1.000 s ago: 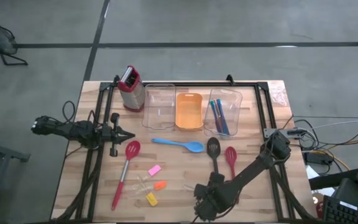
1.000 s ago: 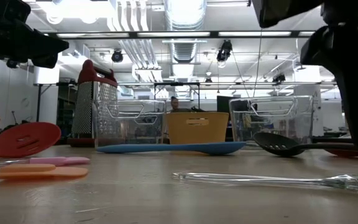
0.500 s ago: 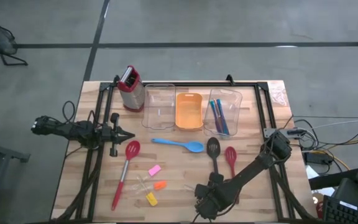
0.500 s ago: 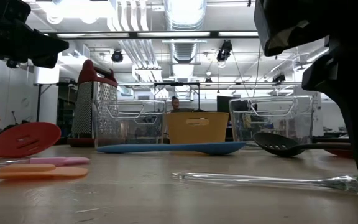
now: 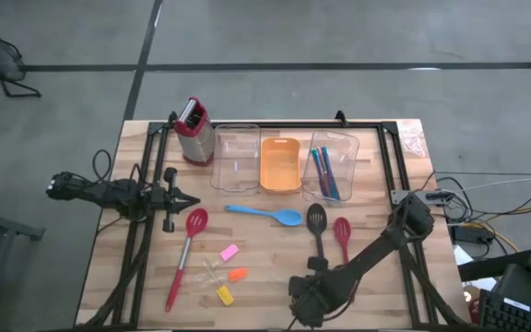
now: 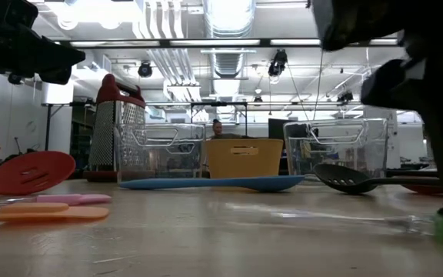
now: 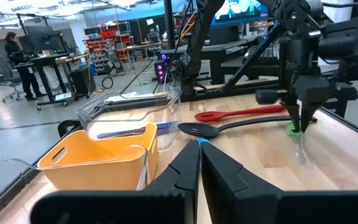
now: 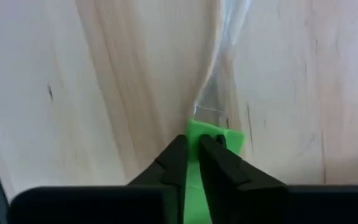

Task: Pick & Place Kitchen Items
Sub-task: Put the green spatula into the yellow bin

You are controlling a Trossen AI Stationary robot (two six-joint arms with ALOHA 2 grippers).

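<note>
At the near edge of the wooden table (image 5: 376, 175), right of centre, the right gripper (image 8: 192, 163) points down at a small green piece (image 8: 213, 138) on the end of a clear handle (image 8: 221, 87). Fingers nearly together, pinching the green piece's edge. From the left wrist, the same piece (image 7: 294, 129) sits on the wood under that gripper's tips.

Left gripper (image 7: 199, 163) hangs over the table's left side, fingers together, nothing between them.

Black slotted spoon (image 5: 316, 227) and short red spoon (image 5: 342, 234) lie side by side just behind the right arm. Blue spoon (image 5: 265, 214) lies crosswise in front of the orange bin (image 5: 280, 165). Long red slotted spoon (image 5: 186, 253) lies toward the left. Pink (image 5: 229, 251), orange (image 5: 237, 274) and yellow (image 5: 225, 295) pieces cluster near centre front.

Blue-handled cutlery (image 5: 323, 171) rests in the right clear bin (image 5: 336, 140). A second clear bin (image 5: 236, 157) sits left of the orange one, a red-topped grater (image 5: 193, 130) beside it.
</note>
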